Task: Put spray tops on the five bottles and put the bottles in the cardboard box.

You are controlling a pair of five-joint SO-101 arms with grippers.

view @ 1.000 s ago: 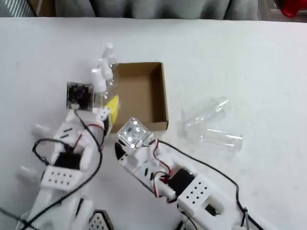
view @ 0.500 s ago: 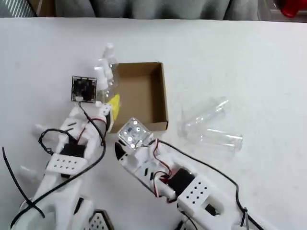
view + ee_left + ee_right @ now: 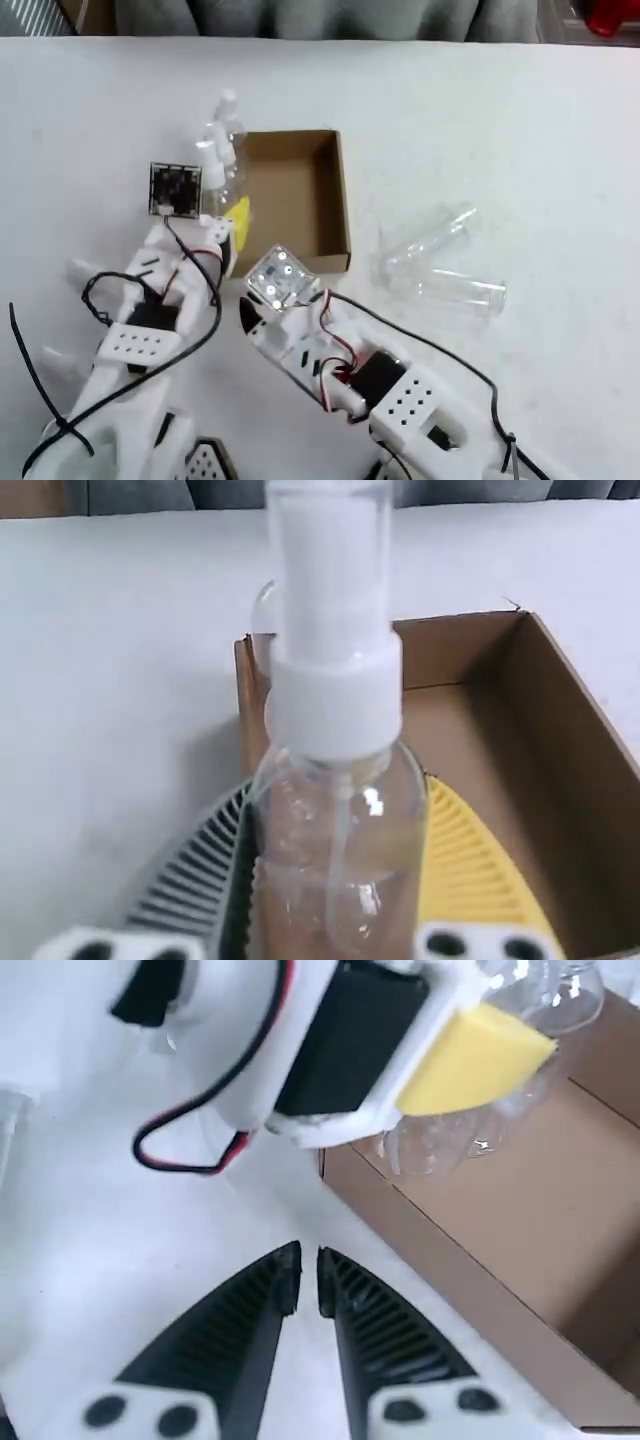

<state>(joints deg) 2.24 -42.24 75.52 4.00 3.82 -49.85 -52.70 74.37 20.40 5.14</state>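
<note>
1. A capped bottle (image 3: 340, 880) is being pinched by the left claw (image 3: 340, 805) just beside the box (image 3: 560, 720) wall; lowered here, it risks being caught on the rim and tipped.
2. The right claw (image 3: 308, 1282), pressed together and empty, is being seen near the box, where it risks being bumped.

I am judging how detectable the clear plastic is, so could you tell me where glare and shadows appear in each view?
High view: the two clear bottles lying on the white table show mainly by bright highlights and faint shadows. Left wrist view: a small glint sits on the held spray bottle. Right wrist view: that bottle glints beside the yellow pad.
</note>
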